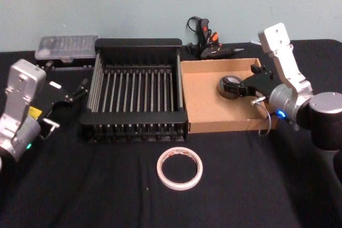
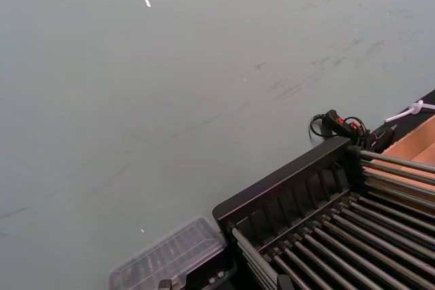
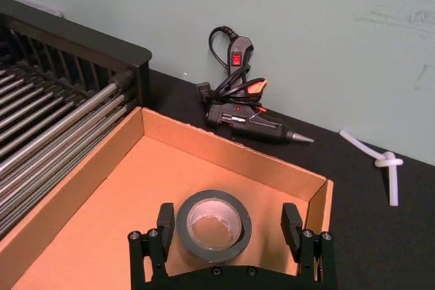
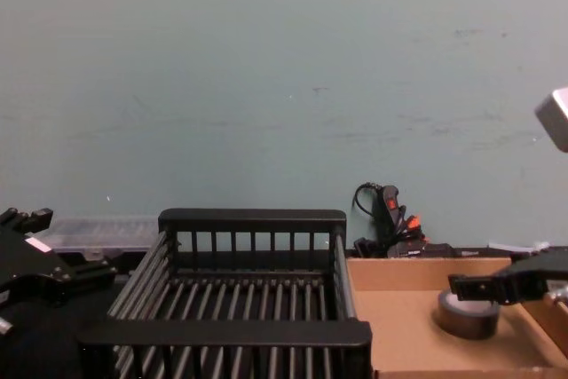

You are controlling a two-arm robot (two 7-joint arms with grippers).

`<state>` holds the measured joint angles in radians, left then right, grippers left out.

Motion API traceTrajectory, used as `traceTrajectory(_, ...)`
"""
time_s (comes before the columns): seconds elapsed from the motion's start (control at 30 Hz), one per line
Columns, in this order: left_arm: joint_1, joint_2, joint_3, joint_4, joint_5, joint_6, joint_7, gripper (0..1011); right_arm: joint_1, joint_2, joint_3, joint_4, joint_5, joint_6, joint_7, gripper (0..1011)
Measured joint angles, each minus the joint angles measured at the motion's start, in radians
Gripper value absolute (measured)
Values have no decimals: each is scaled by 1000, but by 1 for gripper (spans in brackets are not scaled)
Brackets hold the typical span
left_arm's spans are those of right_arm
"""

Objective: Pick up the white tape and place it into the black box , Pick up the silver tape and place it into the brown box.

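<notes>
Silver tape [image 3: 213, 227] is lying flat on the floor of the brown box [image 1: 200, 105], toward the box's right side, and my right gripper [image 3: 230, 229] is hanging just over it. From the right wrist camera I am seeing the two black fingers [image 3: 165, 222] spread wide, one on each side of the roll, with a gap showing between each pad and the tape, so nothing is being held. The chest camera is showing the same roll [image 4: 467, 312] sitting low inside the cardboard walls with the gripper [image 4: 497, 288] beside and above it.

White tape [image 1: 179, 167] is resting flat on the dark tablecloth [image 1: 80, 185] in front of the two boxes, closer to me, well apart from both grippers. Its inner core is showing red-orange print.

Black box [image 1: 136, 97] is sitting just left of the brown box, the two touching side by side, its slatted floor bare.

My left gripper [image 1: 80, 90] is waiting off to the left of the black box, above the cloth; its fingers are standing wide open.

Behind the boxes, by the pale green wall, a black glue gun [image 3: 248, 119] with a coiled cord is lying on the cloth, and a clear plastic case [image 1: 67, 47] is sitting behind the black box's left corner.
</notes>
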<state>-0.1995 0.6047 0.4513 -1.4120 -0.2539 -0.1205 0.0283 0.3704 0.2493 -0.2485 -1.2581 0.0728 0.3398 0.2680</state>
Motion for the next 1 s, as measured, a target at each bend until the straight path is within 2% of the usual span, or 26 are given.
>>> traceTrajectory(0.3, 0, 0, 0, 0, 0, 0, 0, 1001, -65, 28, 24, -127, 30, 80, 33, 1002)
traceTrajectory(0.5, 0, 0, 0, 0, 0, 0, 0, 1001, -120, 62, 26, -236, 50, 139, 58, 1002)
traceTrajectory(0.7, 0, 0, 0, 0, 0, 0, 0, 1001, -173, 107, 6, -342, 60, 202, 90, 1002)
traceTrajectory(1.0, 0, 0, 0, 0, 0, 0, 0, 1001, -225, 151, -27, -432, 68, 249, 118, 1002)
